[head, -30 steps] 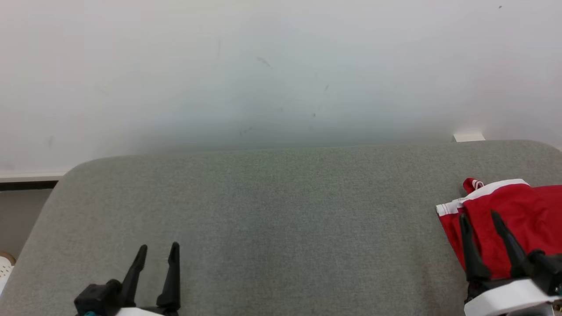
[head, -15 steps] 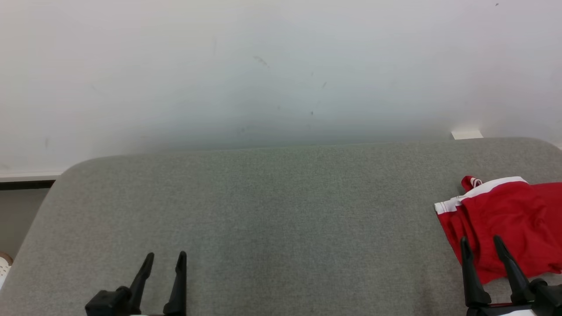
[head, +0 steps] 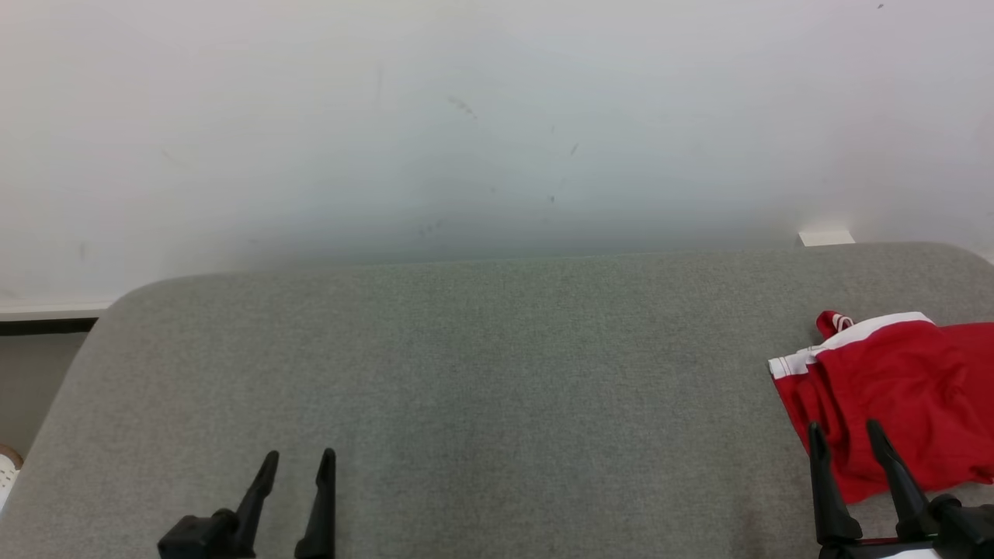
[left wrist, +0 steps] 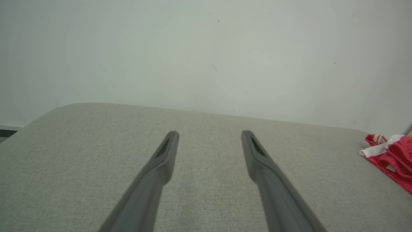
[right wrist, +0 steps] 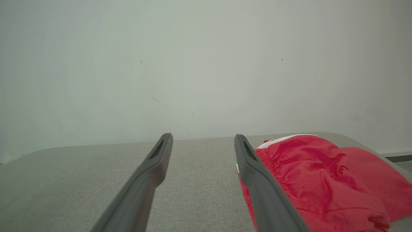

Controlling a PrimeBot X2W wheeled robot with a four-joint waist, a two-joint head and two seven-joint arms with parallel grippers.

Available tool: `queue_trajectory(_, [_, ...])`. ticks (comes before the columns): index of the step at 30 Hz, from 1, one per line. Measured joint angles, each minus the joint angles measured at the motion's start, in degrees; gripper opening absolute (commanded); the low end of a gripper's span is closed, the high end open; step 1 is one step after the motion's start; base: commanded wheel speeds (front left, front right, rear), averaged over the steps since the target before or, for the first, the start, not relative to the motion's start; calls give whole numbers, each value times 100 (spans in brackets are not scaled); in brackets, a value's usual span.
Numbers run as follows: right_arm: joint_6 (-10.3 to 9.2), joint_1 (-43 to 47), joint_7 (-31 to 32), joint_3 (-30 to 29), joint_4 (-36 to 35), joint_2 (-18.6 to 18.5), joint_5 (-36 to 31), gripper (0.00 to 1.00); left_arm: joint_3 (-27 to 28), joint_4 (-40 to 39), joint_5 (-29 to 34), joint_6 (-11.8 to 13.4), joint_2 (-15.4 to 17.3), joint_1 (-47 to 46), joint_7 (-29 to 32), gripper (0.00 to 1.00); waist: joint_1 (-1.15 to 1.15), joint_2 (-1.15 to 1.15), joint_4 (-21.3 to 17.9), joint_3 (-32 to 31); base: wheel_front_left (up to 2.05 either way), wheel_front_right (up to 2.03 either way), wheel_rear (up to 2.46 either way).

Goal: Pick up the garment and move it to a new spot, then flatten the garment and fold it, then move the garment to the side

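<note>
A red garment (head: 901, 388) with a white band is seen crumpled at the right end of the grey fabric counter (head: 466, 373), cut off by the head view's right edge. The right jaws are held spread and empty at its near edge, their fingers (head: 825, 485) overlapping the cloth's near-left corner; whether they touch it cannot be told. In the right wrist view the garment (right wrist: 322, 180) lies partly behind the right-hand finger, with red cloth showing on both sides of it. The left jaws are likewise spread and empty over bare counter, well apart from the garment (left wrist: 391, 154).
</note>
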Motion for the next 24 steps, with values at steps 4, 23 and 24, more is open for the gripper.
queue_trajectory(4, [0,6,1,16,25,16,14,0,-52,73,-1,-4,-1,8,0,0,0,0,-2,-7,0,0,0])
queue_trajectory(23, [1,114,448,-121,223,112,1434,0,112,238,-1508,-4,-69,101,434,0,0,0,44,40,0,0,0])
queue_trajectory(24, [1,112,466,-130,222,118,1508,0,121,232,-1605,-4,-69,96,456,0,0,0,47,43,0,0,0])
